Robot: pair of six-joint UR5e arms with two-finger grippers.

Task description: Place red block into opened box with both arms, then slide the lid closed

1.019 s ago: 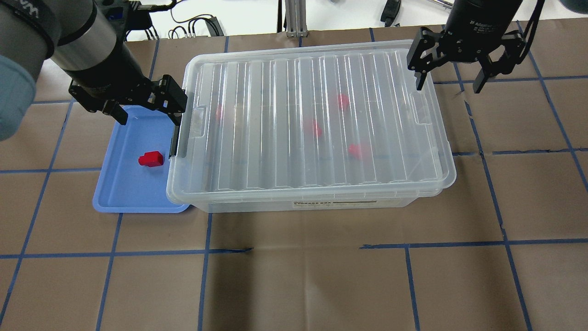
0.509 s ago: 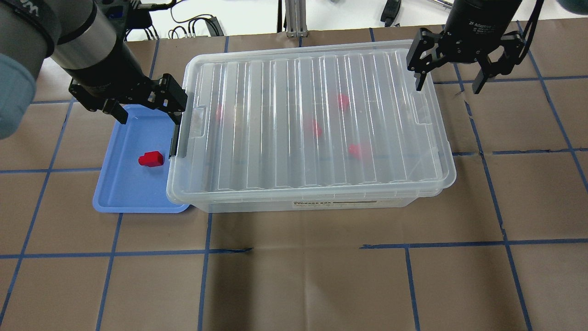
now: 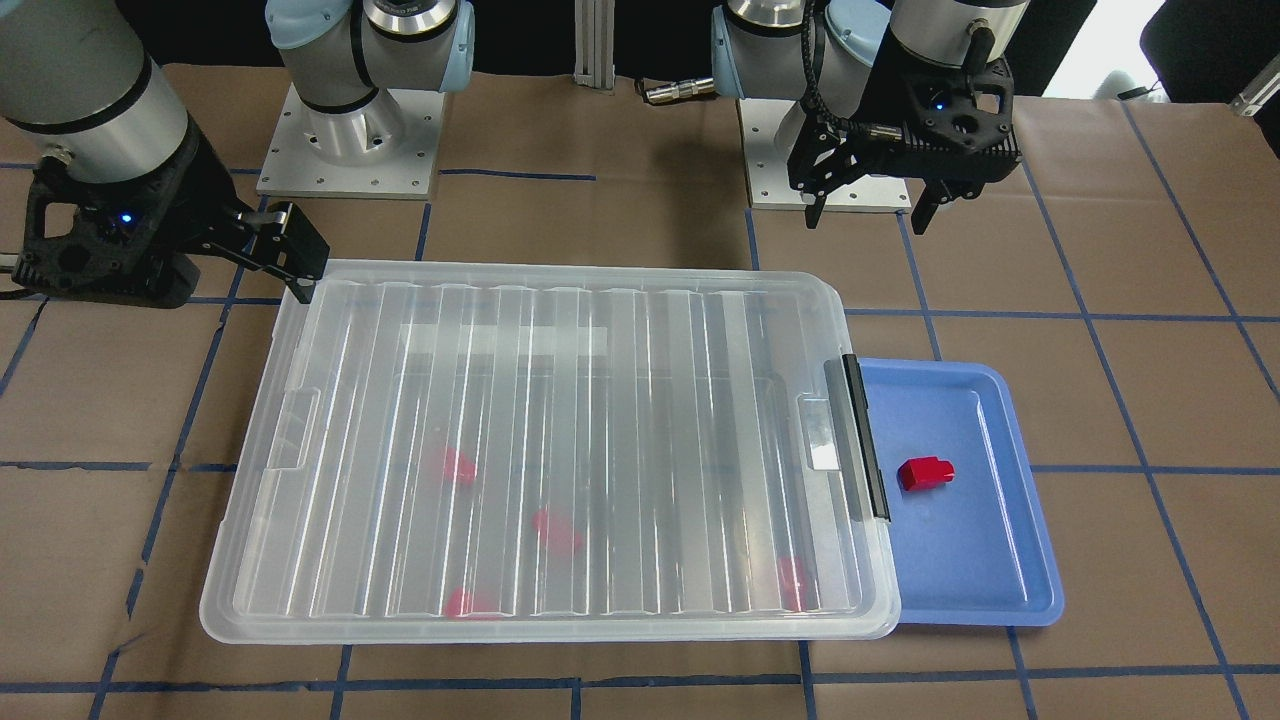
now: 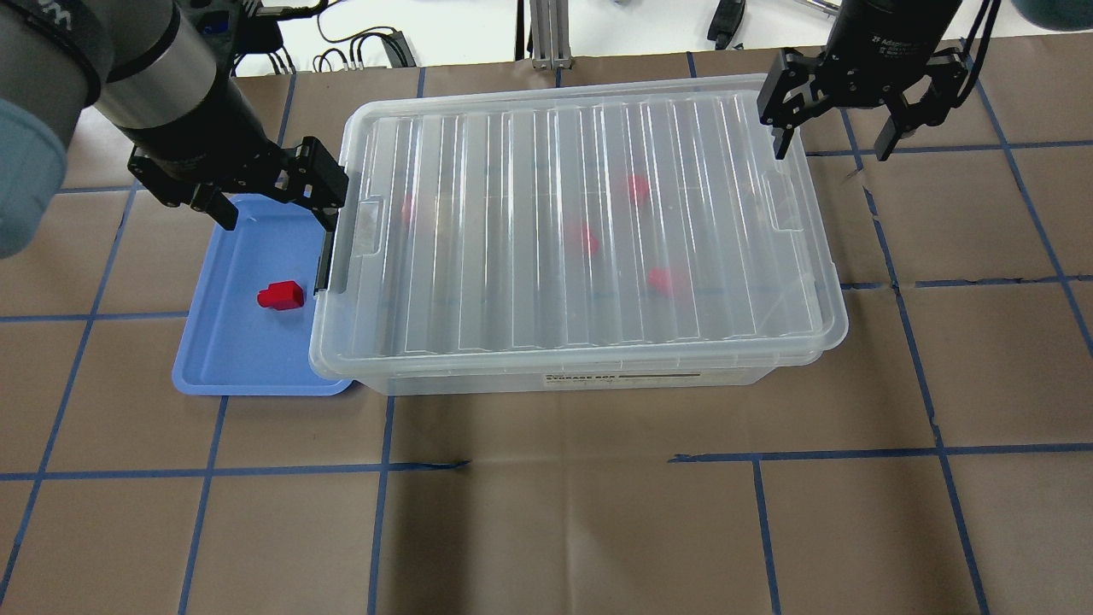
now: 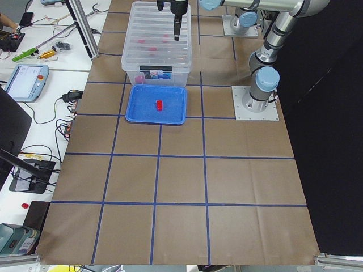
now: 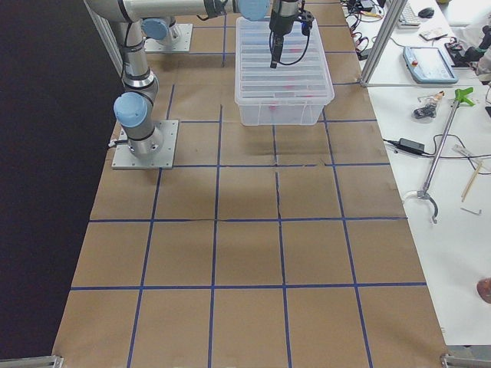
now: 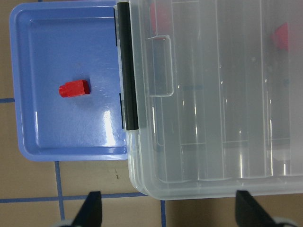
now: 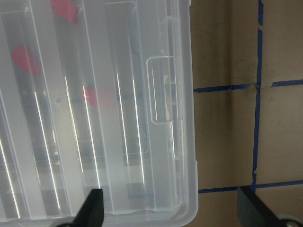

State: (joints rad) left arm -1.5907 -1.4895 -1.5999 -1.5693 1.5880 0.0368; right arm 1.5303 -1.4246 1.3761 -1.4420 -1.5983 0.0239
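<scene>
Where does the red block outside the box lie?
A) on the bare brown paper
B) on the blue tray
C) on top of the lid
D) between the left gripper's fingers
B: the red block rests on the blue tray, next to the box, with nothing gripping it.

Red block (image 4: pixel 280 295) lying in blue tray (image 4: pixel 239 359), ribbed clear lid (image 4: pixel 512 256) flat over clear box (image 4: pixel 478 383)

I see a white label strip (image 4: pixel 598 377) on the near long wall of the large clear plastic storage bin (image 4: pixel 461 386); the print there is too small to read. The black right gripper (image 4: pixel 831 154) housing reads "2F Adaptive"; the rest is illegible.
</scene>
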